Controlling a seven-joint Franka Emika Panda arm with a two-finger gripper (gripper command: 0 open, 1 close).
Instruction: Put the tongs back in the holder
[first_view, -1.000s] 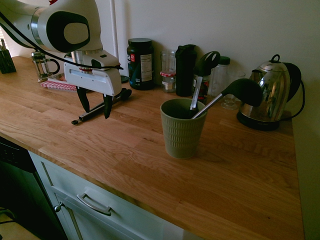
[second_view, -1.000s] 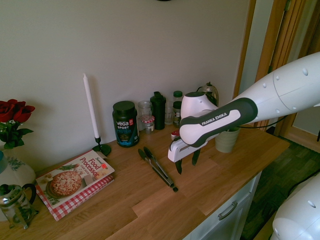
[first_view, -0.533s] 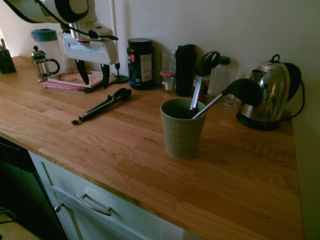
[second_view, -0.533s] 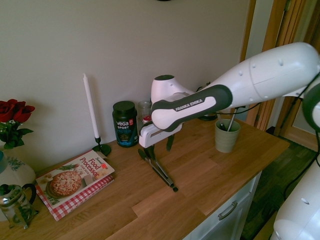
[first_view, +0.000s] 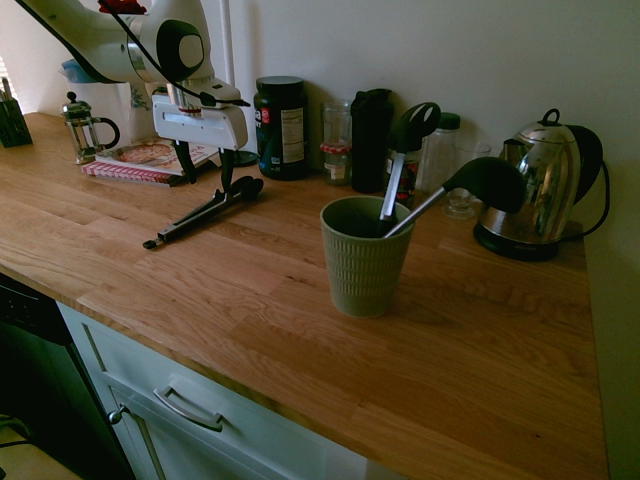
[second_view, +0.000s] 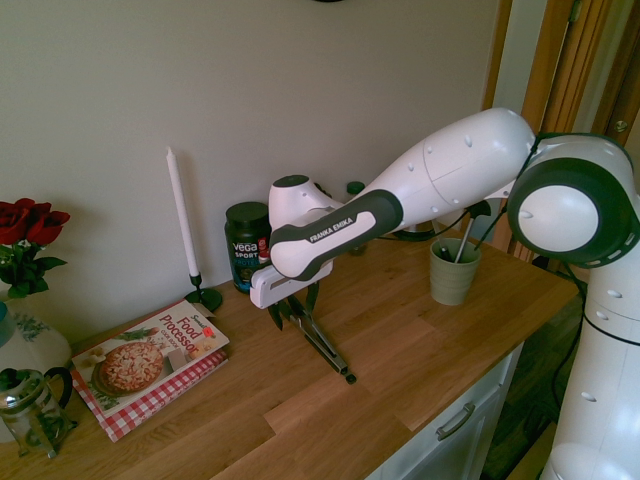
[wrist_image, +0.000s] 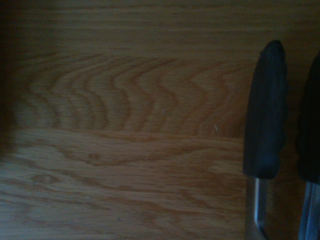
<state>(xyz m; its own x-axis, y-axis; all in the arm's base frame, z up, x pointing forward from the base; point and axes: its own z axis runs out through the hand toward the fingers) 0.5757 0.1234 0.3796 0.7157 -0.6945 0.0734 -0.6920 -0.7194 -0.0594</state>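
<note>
- Jaws (first_view: 205, 172) spread, grasping nothing, poised over tongs (first_view: 203, 213) lying near counter (first_view: 300, 300) back edge.
- Risk: off-centre closing skids tongs; tilted carry clips holder (first_view: 365, 256) rim.

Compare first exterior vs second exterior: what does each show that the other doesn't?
First exterior only: the shiny steel kettle and the black-bowled ladle leaning out of the holder.

Second exterior only: the tall white candle, the red roses and the cookbook's printed cover.

Both: the long dark metal tongs lying flat on the wooden counter, the open white gripper above their black tips, and the olive-green ribbed ceramic holder.
</note>
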